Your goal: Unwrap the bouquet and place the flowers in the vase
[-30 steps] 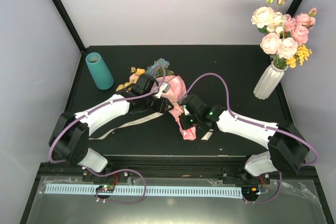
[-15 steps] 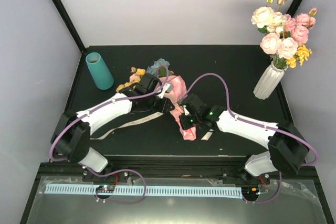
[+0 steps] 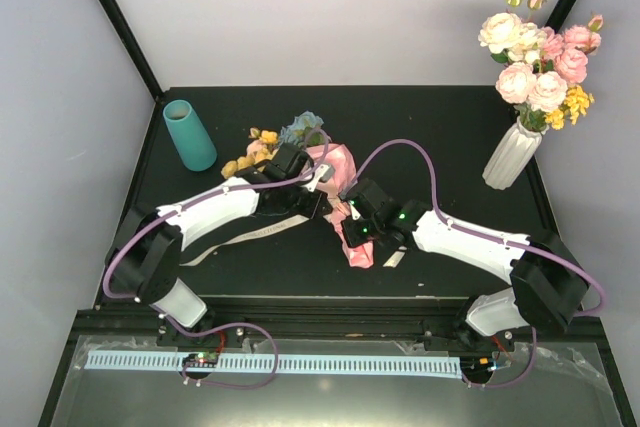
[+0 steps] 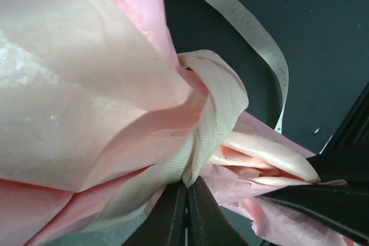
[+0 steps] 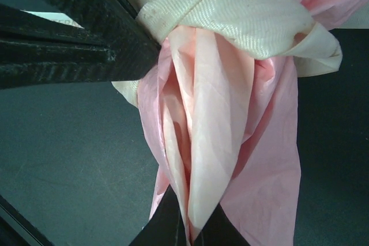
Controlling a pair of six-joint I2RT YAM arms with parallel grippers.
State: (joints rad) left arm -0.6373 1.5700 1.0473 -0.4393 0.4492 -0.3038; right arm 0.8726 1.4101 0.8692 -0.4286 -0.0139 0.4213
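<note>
The bouquet (image 3: 338, 160) lies near the middle of the table (image 3: 430, 127), flower heads toward the far left corner and the wrapped tail toward the near edge, with both arms meeting over it.

The left tool (image 4: 185, 191) has its fingers pressed together on the beige ribbon (image 4: 216, 113), pinching a strand just beside the knot at the bouquet's waist. The right tool (image 5: 193, 217) is closed on a fold of the pink paper (image 5: 213, 142) below the knot, toward the tail end, which looks like a hold to steady the bundle.

Moving outward, the ribbon is wound around the paper and the knot looks intact. One long loose end trails across the table toward the near left corner. The flowers (image 3: 300, 130), yellow and blue-green heads, stick out of the paper's open end. The teal vase (image 3: 189, 134) stands upright and empty near the far left corner, well apart from the bouquet. A white vase (image 3: 510, 157) of large roses stands by the far right corner.

By my judgement the task is at an early stage. The ribbon is gripped but not yet undone. Left to do: loosen the knot, open the paper, lift the stems and set them in the vase.
</note>
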